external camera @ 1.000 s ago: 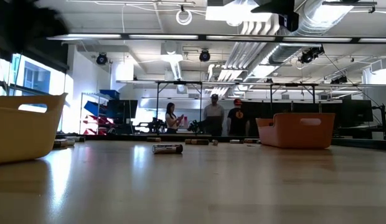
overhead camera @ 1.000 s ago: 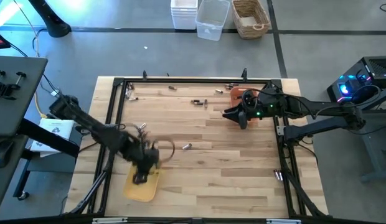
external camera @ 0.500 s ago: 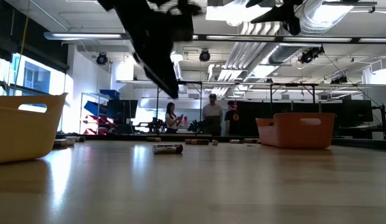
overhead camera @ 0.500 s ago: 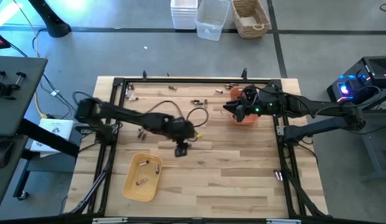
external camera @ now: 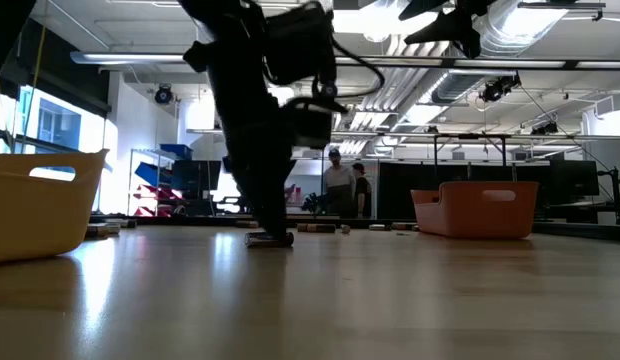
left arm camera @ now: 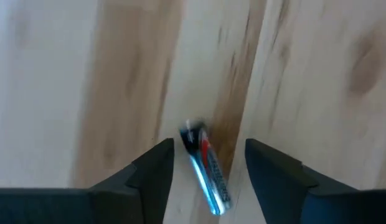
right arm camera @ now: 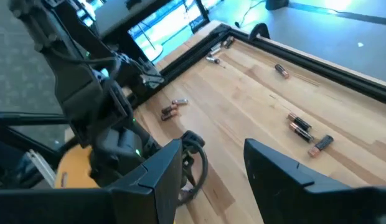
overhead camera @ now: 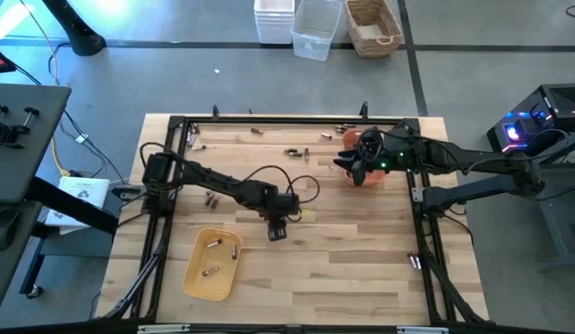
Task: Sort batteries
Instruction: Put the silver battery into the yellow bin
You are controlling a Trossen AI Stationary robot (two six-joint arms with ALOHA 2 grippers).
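Observation:
A lone battery [left arm camera: 205, 177], silver and blue with a dark end, lies on its side on the wooden table [overhead camera: 362, 250] near its middle. My left gripper [left arm camera: 208, 155] points down over it, open, one finger on each side of the battery, with a gap to each. The low view shows the same battery [external camera: 269, 239] on the table under the dark fingers. My right gripper [right arm camera: 211, 162] stands open with nothing between its fingers, high above the orange tray [overhead camera: 373, 160] at the far right. The yellow tray [overhead camera: 211, 263] at the near left holds a few batteries.
Loose batteries lie scattered: three at the far middle, some [overhead camera: 211, 198] at the left, others along the far frame rail [overhead camera: 341, 128] and one pair [overhead camera: 415, 262] by the right rail. A black frame borders the table. People stand in the room behind.
My left gripper has swung from above the yellow tray toward the table's middle and right, then come down over the lone battery until its fingers stand on either side of it. The battery has stayed where it lay.

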